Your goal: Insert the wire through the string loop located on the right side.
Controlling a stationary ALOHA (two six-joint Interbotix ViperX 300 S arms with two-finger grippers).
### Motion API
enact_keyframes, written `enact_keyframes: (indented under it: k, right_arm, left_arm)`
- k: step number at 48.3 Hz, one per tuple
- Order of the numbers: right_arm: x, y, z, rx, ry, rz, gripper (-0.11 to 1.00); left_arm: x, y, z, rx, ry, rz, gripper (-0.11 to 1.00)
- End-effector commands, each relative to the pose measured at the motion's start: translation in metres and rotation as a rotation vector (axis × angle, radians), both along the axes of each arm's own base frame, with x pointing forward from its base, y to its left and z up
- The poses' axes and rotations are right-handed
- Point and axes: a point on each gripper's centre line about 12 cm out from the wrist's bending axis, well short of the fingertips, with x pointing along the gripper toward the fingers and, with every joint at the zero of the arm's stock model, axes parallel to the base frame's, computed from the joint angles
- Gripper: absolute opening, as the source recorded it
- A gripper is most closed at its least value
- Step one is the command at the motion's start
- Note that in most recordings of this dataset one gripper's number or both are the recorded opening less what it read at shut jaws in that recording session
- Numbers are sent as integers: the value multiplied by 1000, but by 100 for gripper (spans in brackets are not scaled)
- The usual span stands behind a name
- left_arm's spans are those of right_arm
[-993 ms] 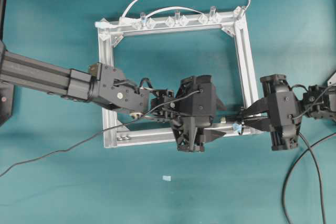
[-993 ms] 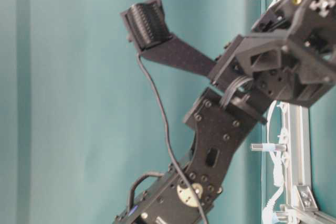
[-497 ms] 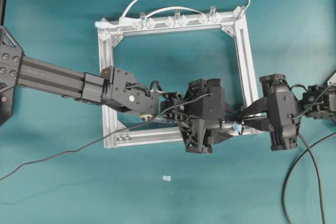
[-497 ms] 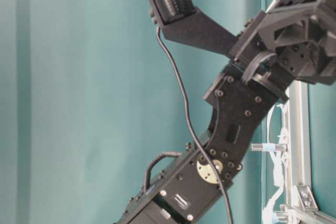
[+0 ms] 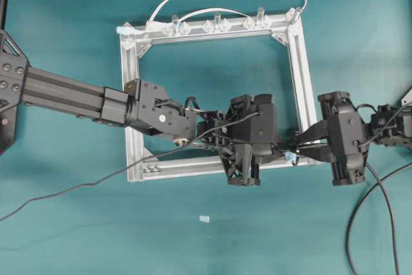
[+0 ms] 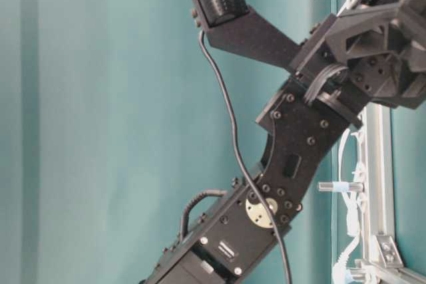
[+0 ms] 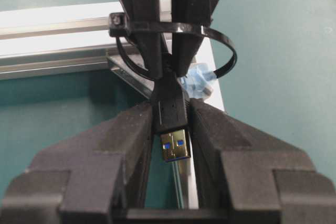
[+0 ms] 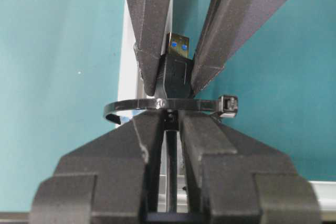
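My left hand (image 7: 173, 124) now clamps the dark rectangular plug of the thin black wire (image 7: 170, 109), just past the black loop (image 7: 223, 51). My right hand (image 8: 169, 121) grips the wire behind it. Next, I think, it must release.

**A:** where are the two arms at right now?

**B:** left arm (image 5: 77, 98) reaches in long from the left edge, nearly flat. Left gripper (image 7: 170, 124) has its fingers (image 7: 123, 140) squeezed in close on both sides of what's between them.

**A:** and the right one?

**B:** right gripper (image 8: 168, 124) comes in from the right edge, tips meeting the left's head-on. Its fingers (image 8: 149, 135) are pinched nearly together too.
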Motion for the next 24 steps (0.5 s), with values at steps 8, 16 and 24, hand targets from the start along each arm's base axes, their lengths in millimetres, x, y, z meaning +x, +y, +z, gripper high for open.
enact_keyframes:
  k: [8,16,24]
  right_arm:
    - [1,-1,3,-2,-18,-2,14]
    - [-1,-1,1,-2,-2,2,14]
    - [-2,0,-1,1,18,9,14]
  left_arm:
    - [5,-4,25,-3,-54,-8,21]
    - [5,-4,25,-3,-54,-8,21]
    - [5,-5,25,-3,-54,-10,21]
